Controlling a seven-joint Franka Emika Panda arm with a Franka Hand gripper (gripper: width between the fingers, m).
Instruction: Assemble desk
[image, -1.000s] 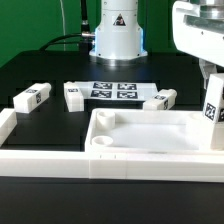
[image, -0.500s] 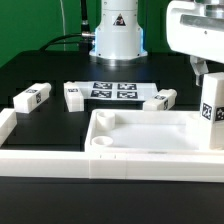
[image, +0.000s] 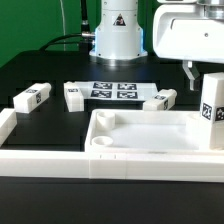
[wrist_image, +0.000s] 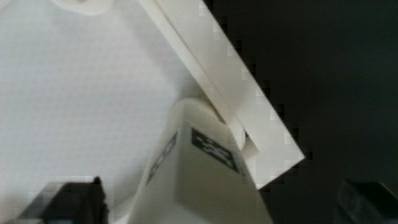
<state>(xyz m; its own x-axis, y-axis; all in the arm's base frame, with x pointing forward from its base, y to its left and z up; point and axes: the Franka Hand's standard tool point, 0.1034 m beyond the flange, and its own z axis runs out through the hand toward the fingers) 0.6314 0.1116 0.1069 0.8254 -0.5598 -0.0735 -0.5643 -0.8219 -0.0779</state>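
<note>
Spread wider than a second earlier, the jaws stand apart over the upright leg (image: 212, 115) in the right-of-frame corner of the desk top (image: 150, 160); likely light, stiff, slick plastic, best pinched across flat sides.

One white plastic rimmed rectangular tabletop (image: 150, 130), four white square-section tagged legs (image: 32, 97) (image: 72, 95) (image: 160, 99) (image: 213, 110), one flat white marker board (image: 112, 90), one long low white barrier wall (image: 40, 160).
</note>
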